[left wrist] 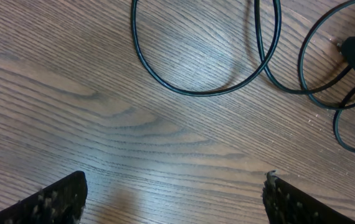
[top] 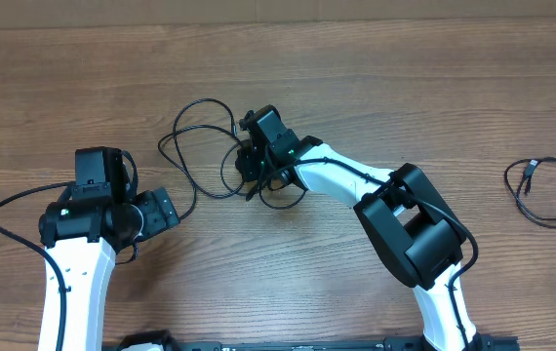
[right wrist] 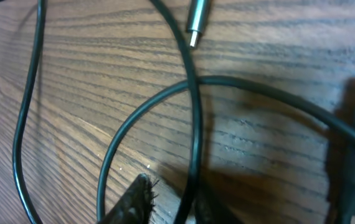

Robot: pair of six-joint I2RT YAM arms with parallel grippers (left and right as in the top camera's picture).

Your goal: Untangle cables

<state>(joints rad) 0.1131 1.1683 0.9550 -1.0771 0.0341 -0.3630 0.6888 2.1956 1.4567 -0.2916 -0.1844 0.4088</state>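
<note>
A tangle of thin black cables [top: 162, 146] lies left of the table's middle, and its loops show in the left wrist view [left wrist: 196, 93]. My right gripper [top: 252, 175] is down in the tangle's right side. In the right wrist view its fingers [right wrist: 174, 199] are close together with one cable [right wrist: 193, 124] running between them. A metal-tipped plug [right wrist: 197, 18] lies just ahead. My left gripper [top: 166, 210] is open and empty, just below and left of the loops [left wrist: 174, 193].
A separate small coil of black cable [top: 509, 185] lies at the far right of the wooden table [top: 405, 78]. Thicker black arm cables hang by the left arm [top: 5, 205]. Bare wood lies between the tangle and that coil.
</note>
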